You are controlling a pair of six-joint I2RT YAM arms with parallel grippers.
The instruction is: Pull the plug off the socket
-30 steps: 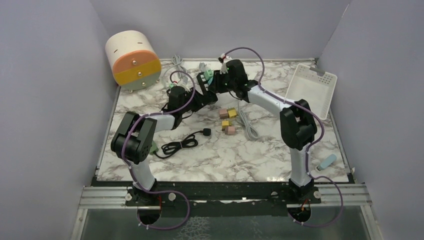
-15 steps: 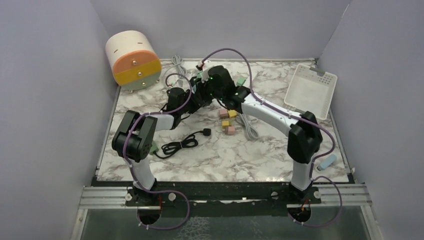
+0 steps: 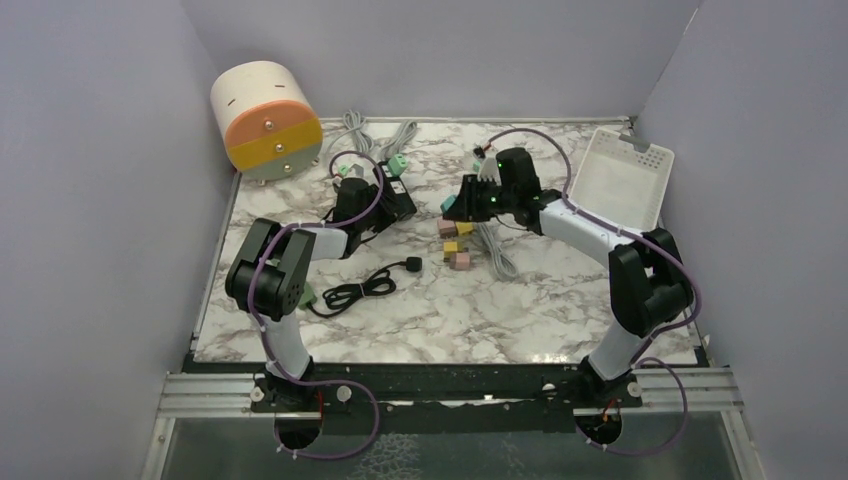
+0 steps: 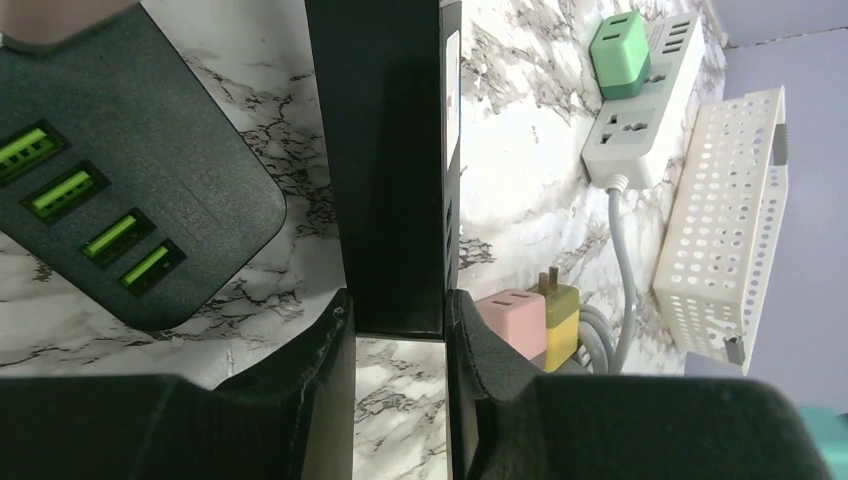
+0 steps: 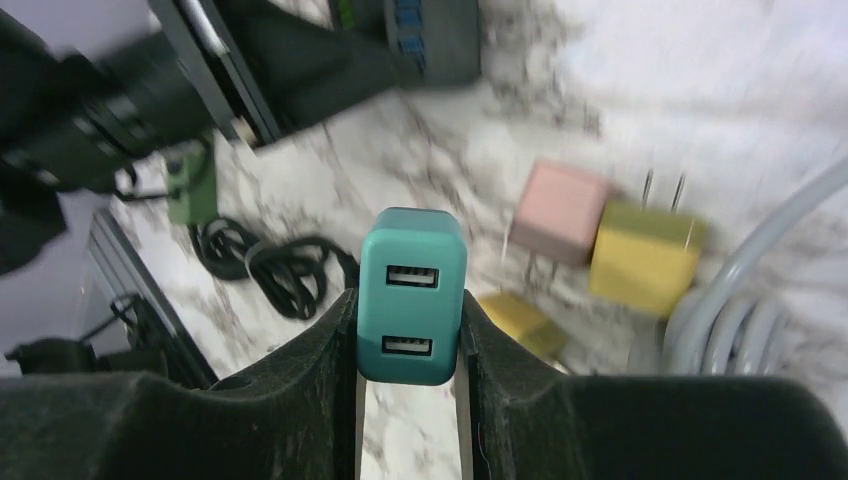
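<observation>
Right gripper [image 5: 408, 335] tight around teal two-port charger plug [image 5: 411, 290], 3 o'clock of black plastic power strip [image 4: 385, 150] tight within left gripper [image 4: 398, 320].

Robot lab, marble tabletop [image 3: 560, 310], grey partition walls [image 3: 100, 200]

Orange-faced drum [image 3: 265, 118], white basket [image 3: 615, 180], black cable [image 3: 350, 293].

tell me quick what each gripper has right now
left gripper: closed on the black power strip
right gripper: closed on the teal plug
</observation>
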